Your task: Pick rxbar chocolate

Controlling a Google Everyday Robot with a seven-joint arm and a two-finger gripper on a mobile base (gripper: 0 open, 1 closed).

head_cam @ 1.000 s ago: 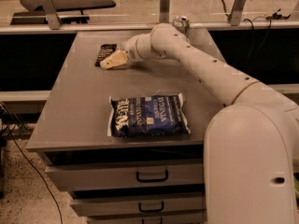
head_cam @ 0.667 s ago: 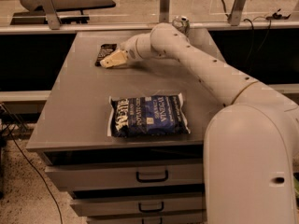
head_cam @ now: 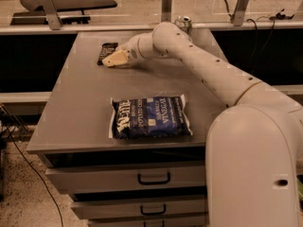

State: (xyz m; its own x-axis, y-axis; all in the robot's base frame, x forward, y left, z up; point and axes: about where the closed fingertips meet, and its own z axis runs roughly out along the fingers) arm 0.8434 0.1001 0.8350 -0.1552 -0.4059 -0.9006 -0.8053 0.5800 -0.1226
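Clerk: End effector (head_cam: 113, 59), pale tan, on the white jointed arm (head_cam: 199, 65). Position?

Checker: Far-left part of the grey flat-topped desk (head_cam: 75, 122), low over the surface, tip pointing left. It is touching or just beside the near end of the rxbar chocolate (head_cam: 106, 51). Apart, together or clamped: closed, but whether on the bar cannot be told.

Clerk: Item one, the rxbar chocolate?

Checker: Small, flat, dark brown-black wrapped bar. Lies flat near the desk's back-left corner, its near end meeting the end effector.

Clerk: Item two?

Checker: Large dark blue crinkled chip bag (head_cam: 150, 117) with pale lettering. Flat near the front edge, well apart from the bar.

Clerk: Item three?

Checker: Metallic drink can (head_cam: 183, 21), upright at the back edge, just behind the arm's bend.

Clerk: Fittings?

Checker: Grey drawers (head_cam: 104, 178) with dark handles, stacked under the desk's front.
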